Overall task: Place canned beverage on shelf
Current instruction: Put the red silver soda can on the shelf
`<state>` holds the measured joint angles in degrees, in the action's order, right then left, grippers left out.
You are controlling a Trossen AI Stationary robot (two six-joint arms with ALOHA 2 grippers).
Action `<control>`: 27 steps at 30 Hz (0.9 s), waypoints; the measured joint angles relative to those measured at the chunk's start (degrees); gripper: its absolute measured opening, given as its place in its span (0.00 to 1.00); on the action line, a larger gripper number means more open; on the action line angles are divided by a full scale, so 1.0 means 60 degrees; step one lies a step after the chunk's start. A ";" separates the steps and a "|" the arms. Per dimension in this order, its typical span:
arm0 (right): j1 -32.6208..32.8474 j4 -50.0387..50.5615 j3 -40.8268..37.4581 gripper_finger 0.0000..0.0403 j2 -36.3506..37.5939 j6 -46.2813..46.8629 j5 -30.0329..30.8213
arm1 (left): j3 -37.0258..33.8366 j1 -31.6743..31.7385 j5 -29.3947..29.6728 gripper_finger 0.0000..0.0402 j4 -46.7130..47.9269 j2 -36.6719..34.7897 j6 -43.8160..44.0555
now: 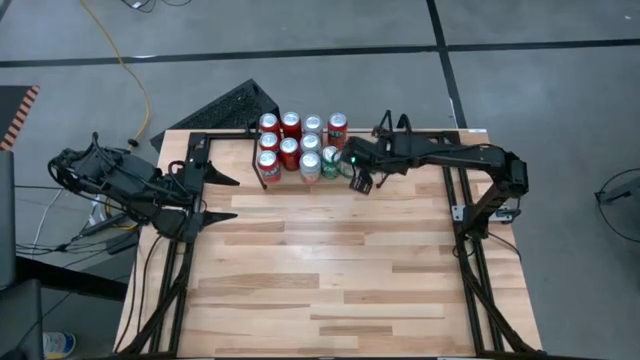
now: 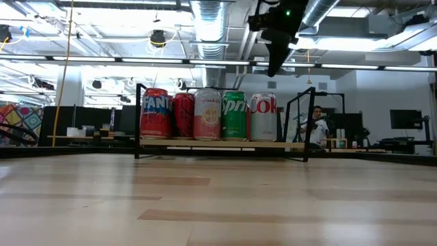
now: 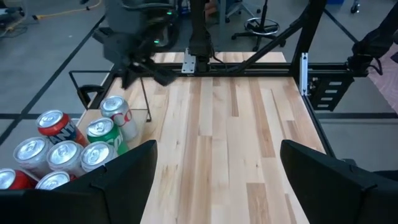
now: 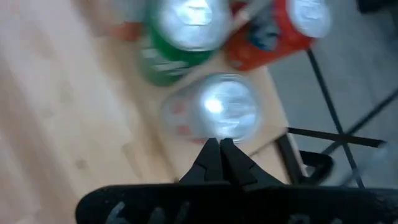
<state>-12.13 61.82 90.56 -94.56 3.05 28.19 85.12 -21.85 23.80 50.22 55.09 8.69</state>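
Several cans stand upright on the shelf [image 2: 300, 117], a low black rod rack at the table's far edge. In the low view its front row reads Fanta [image 2: 156, 113], a red can [image 2: 183, 115], a pink can [image 2: 207, 114], a green Sprite [image 2: 234, 115] and a silver Coke can [image 2: 263, 116]. My right gripper [image 4: 219, 149] is shut and empty, slanting down just above the silver can [image 4: 211, 112] at the shelf's right end [image 1: 362, 184]. My left gripper [image 1: 222, 198] waits open at the table's left edge, with nothing between its fingers [image 3: 124, 180].
Black rails [image 1: 470, 250] edge the wooden table on the left and right. A black panel [image 1: 225, 108] lies off the far left corner. The near and middle wood [image 1: 330, 270] is bare. A person [image 2: 315, 126] sits in the room behind.
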 joint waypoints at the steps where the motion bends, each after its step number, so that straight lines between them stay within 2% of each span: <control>1: -0.0180 -0.0046 0.0000 0.00 0.0006 -0.0011 0.0034 | 0.0000 0.0000 0.0051 0.81 0.0000 0.0000 0.0003; 9: -0.1248 0.0131 -0.0004 0.00 -0.0084 0.0062 -0.0100 | 0.0000 0.0003 0.0108 0.81 0.0048 0.0004 0.0247; 18: -0.1206 0.0500 0.0004 0.00 -0.0323 0.0268 -0.0615 | -0.0001 0.0000 0.0101 0.81 0.0144 0.0004 0.0389; 27: -0.1175 0.0401 -0.0004 0.00 -0.0391 0.0244 -0.0710 | -0.0004 0.0002 0.0094 0.81 0.0149 0.0004 0.0436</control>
<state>-19.18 64.22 90.54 -96.90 4.51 23.93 85.10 -21.84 24.36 51.11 55.11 11.31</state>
